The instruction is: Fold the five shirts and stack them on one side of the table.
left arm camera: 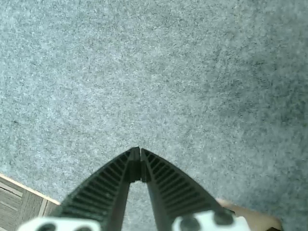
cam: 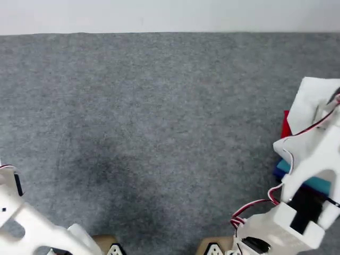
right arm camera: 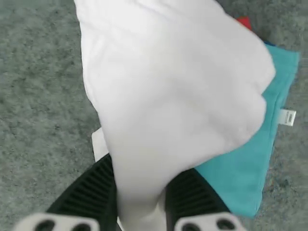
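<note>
Well, the shirts lie piled at the right edge of the grey counter (cam: 159, 106); the white shirt (right arm camera: 173, 86) is on top, draped loosely over a teal shirt (right arm camera: 250, 168), and a red shirt (cam: 286, 125) and a blue shirt (cam: 278, 171) peek out from underneath along the side of the pile. The right arm (cam: 308, 175) stands over that pile; the right pincer (right arm camera: 144, 168) is clamped on the white shirt, with a bunched fold of the cloth caught between its two ribbed black fingers (right arm camera: 91, 192). A small white label (right arm camera: 288, 117) sticks out from the hem of the teal shirt. The left arm (cam: 32, 223) sits at the near left corner, well apart from the pile; the left pincer (left arm camera: 140, 154) hangs above bare grey cloth with its tips pressed together and nothing between them.
</note>
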